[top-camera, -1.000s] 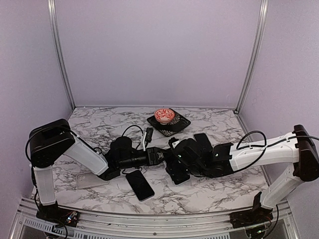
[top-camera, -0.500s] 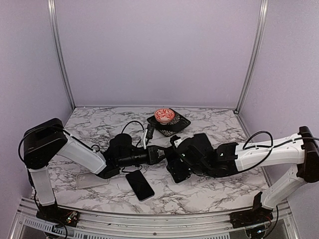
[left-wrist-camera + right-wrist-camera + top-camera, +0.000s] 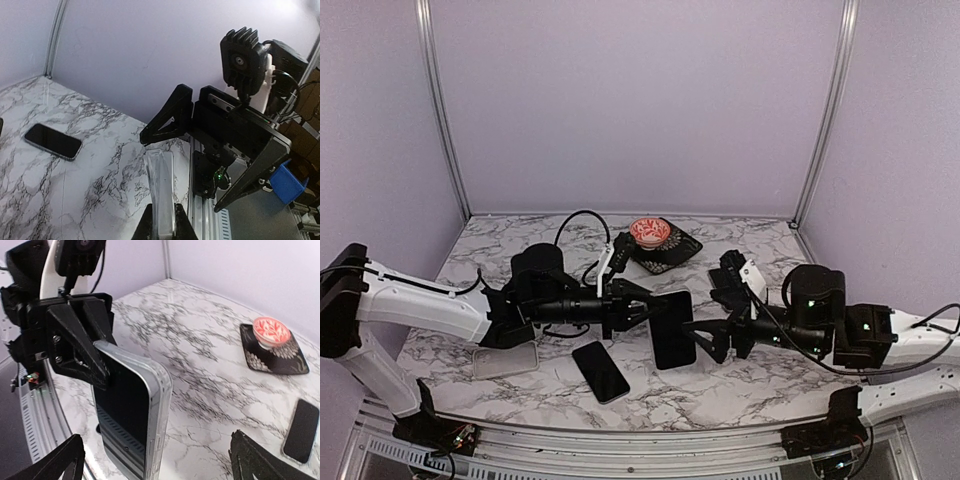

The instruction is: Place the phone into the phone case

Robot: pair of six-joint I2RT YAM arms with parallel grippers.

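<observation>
Small red-and-white patterned bowl [image 3: 650, 232] sitting on a dark square dish [image 3: 677, 256], far side of white marbled tabletop [image 3: 500, 250]

Both arms stretch toward each other well above the table, the left gripper [image 3: 647, 310] clamped on a phone [image 3: 672, 330], the right gripper [image 3: 709, 341] gaping just beyond it.

Soft, even overhead light, with faint shadows on the marble table [image 3: 505, 250]. In the left wrist view the phone [image 3: 161, 190] at 6 o'clock blurs (close to the lens).
</observation>
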